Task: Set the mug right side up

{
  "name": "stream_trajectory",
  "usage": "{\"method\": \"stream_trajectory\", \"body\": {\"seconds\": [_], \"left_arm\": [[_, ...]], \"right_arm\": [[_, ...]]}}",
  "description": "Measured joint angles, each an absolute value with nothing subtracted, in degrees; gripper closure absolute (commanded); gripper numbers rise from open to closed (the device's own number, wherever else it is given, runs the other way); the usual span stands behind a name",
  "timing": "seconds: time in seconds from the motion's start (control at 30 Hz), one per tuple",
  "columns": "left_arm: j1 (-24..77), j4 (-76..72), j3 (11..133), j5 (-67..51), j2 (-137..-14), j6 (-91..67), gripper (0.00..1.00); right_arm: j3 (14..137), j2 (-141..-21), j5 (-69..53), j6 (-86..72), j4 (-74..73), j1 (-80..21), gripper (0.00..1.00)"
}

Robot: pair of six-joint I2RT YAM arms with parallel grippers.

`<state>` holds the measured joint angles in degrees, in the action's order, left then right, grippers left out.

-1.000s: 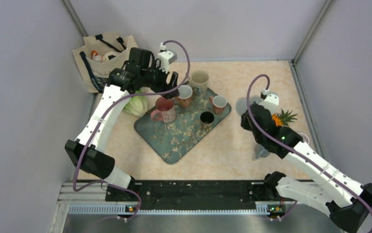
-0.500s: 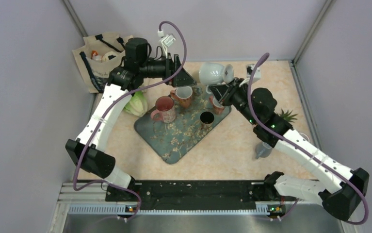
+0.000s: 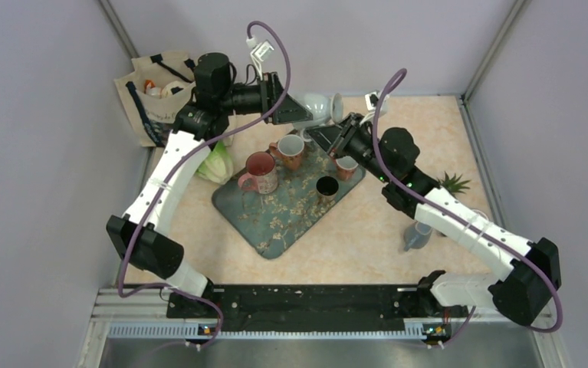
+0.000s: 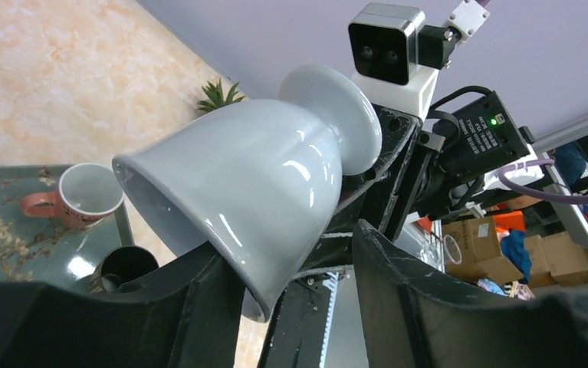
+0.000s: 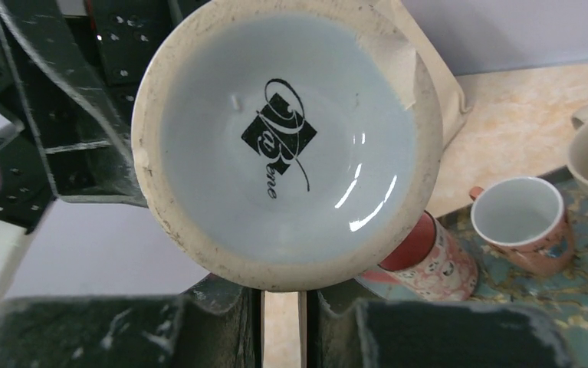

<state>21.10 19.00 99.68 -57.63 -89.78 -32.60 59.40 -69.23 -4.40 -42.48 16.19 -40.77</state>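
The white footed mug [image 3: 323, 106] hangs on its side in the air above the tray's far edge. Its mouth points left and its foot points right. My right gripper [image 3: 335, 130] is at the foot end; its fingers stand almost together under the foot [image 5: 283, 138], gripping a part hidden behind it. My left gripper [image 3: 294, 115] is open. Its jaws stand wide around the mug's rim [image 4: 252, 180]: the left finger [image 4: 198, 307] sits by the rim and the right finger [image 4: 398, 291] is well apart from it.
A floral tray [image 3: 275, 222] holds a red mug [image 3: 260, 170], a brown cup [image 3: 292, 149], a small pink cup [image 3: 345, 162] and a black cup [image 3: 326, 186]. A tote bag [image 3: 156, 84] and a cabbage [image 3: 215, 162] are at the left. A plant [image 3: 451, 184] is at the right.
My right arm has swung from the right side of the table to the far middle, carrying the white mug leftwards. My left gripper has lifted and turned to meet the mug's rim.
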Motion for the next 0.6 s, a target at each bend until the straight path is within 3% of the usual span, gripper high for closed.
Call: {"method": "stream_trajectory", "body": {"seconds": [0.07,0.13,0.17,0.27,0.43,0.53,0.6], "left_arm": [[20.88,16.99,99.42,-58.17,-90.11,-34.57,0.65],[20.80,15.46,99.39,-59.00,-90.74,-36.62,0.93],[20.71,14.79,99.37,-60.16,-91.05,-37.63,1.00],[19.99,10.94,99.15,-63.81,-91.22,-37.95,1.00],[19.66,14.00,99.31,-62.33,-91.20,-34.13,1.00],[19.73,23.99,100.53,-55.66,-91.50,-26.41,1.00],[19.40,32.18,102.69,-49.08,-91.92,-19.70,1.00]], "right_arm": [[59.90,-70.24,-5.32,-43.48,18.06,-40.77,1.00],[60.29,-71.20,-6.00,-44.51,19.81,-40.77,1.00],[60.31,-71.53,-6.00,-45.01,20.18,-40.71,1.00],[60.40,-72.84,-7.70,-49.65,21.71,-40.27,0.98],[60.80,-73.65,-7.62,-50.09,20.62,-40.38,0.34],[61.36,-74.37,-7.51,-47.16,16.10,-40.77,0.10],[61.91,-74.76,-7.44,-44.77,11.16,-40.77,0.04]]}}
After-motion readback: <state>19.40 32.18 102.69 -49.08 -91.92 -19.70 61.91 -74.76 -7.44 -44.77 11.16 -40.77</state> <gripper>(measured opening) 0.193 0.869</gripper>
